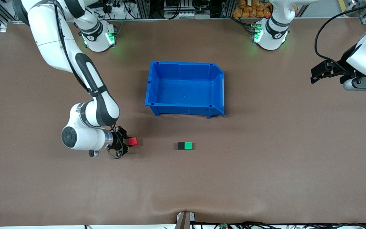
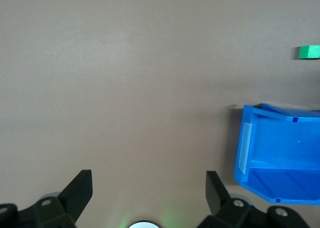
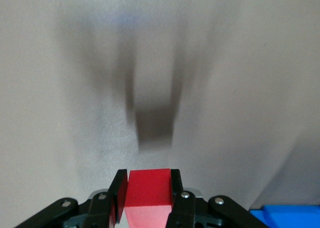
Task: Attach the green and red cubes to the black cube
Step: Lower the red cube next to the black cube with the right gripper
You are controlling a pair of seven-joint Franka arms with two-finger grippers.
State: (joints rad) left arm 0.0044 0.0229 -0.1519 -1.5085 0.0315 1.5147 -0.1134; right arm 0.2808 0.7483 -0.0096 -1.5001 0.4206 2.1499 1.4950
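At the lower left of the front frame my right gripper (image 1: 129, 142) is clamped on the red cube (image 1: 133, 141), a plain hard block with crisp edges, held above the table (image 1: 265, 165); in the right wrist picture its matte black fingers (image 3: 118, 194) press flat on both sides of the cube (image 3: 149, 195), whose lower part is cut off by the frame edge, and its blurred shadow lies on the cloth; at frame centre the black cube (image 1: 180, 145) and green cube (image 1: 188, 145) sit touching, lower in the frame than the blue bin (image 1: 152, 86), a glossy moulded plastic tub; at the upper right edge my left gripper (image 1: 316, 74) waits in the air with its jaws spread wide and nothing in them, partly cut off; the table is a smooth brown mat, with cables and racks along the top.
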